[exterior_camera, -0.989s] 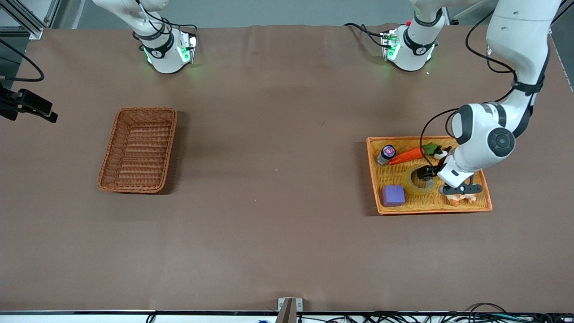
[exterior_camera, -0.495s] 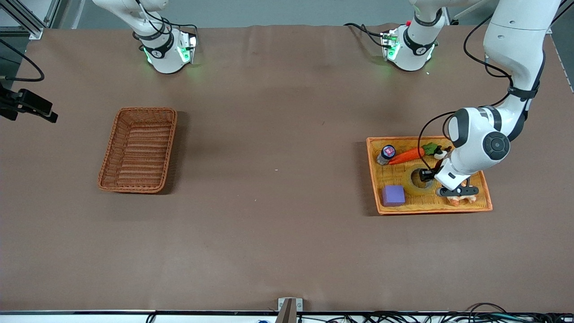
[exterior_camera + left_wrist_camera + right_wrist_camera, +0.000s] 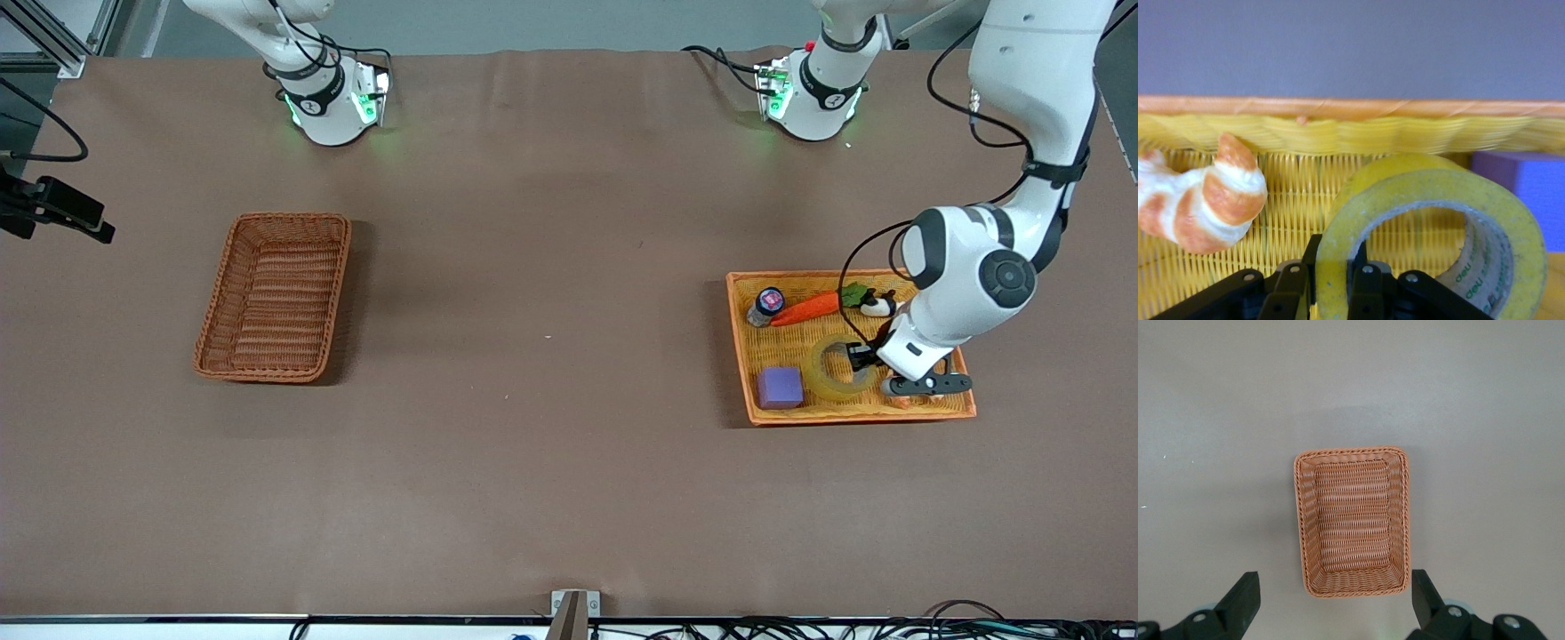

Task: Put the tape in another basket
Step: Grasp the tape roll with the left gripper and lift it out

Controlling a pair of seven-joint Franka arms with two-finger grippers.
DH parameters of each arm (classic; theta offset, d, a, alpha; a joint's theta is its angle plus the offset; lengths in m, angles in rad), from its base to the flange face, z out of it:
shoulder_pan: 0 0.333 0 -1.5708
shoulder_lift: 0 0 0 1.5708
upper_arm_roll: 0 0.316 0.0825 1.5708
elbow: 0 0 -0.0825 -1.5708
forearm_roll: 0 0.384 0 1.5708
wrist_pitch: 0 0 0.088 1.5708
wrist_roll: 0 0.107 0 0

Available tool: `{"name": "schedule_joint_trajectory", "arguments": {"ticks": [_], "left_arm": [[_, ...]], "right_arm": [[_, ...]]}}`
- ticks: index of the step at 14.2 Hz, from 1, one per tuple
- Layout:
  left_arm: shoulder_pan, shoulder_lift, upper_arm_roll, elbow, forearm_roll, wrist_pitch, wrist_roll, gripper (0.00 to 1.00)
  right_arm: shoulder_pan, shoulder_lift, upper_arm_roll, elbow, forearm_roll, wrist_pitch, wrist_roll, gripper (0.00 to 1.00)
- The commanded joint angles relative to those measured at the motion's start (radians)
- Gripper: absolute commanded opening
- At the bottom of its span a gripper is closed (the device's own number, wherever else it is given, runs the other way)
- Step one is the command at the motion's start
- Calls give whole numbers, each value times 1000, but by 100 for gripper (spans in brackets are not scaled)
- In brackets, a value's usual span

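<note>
The tape (image 3: 822, 378), a yellowish ring, is in the bright orange-yellow tray (image 3: 782, 342) at the left arm's end of the table. My left gripper (image 3: 861, 357) is shut on the tape's wall, one finger inside the hole and one outside. In the left wrist view (image 3: 1333, 257) it pinches the tape (image 3: 1405, 180), which is tipped up on the tray's weave. The reddish-brown basket (image 3: 276, 298) is empty at the right arm's end. My right gripper (image 3: 1331, 607) waits open high over the basket (image 3: 1351, 520); it shows at the left edge of the front view.
The tray also holds a purple cube (image 3: 781, 388), a toy carrot (image 3: 809, 308), a small bottle (image 3: 766, 305), a black-and-white toy (image 3: 878, 306) and a croissant (image 3: 1201, 203) beside the tape. My black right gripper (image 3: 53, 209) juts in past the basket.
My left wrist has swung toward the left arm's end of the tray. The tape has shifted slightly that way with the gripper and tipped up. The right arm has not moved.
</note>
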Motion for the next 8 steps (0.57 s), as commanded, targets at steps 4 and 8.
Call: {"name": "schedule_joint_trajectory", "arguments": {"ticks": [4, 8], "left_arm": [[-26, -77, -120, 204, 30, -354, -43, 1], [-211, -22, -148, 279, 72, -408, -268, 1]], "right_arm": [[1, -9, 1, -11, 14, 5, -3, 100], [1, -9, 1, -11, 14, 5, -3, 100]]}}
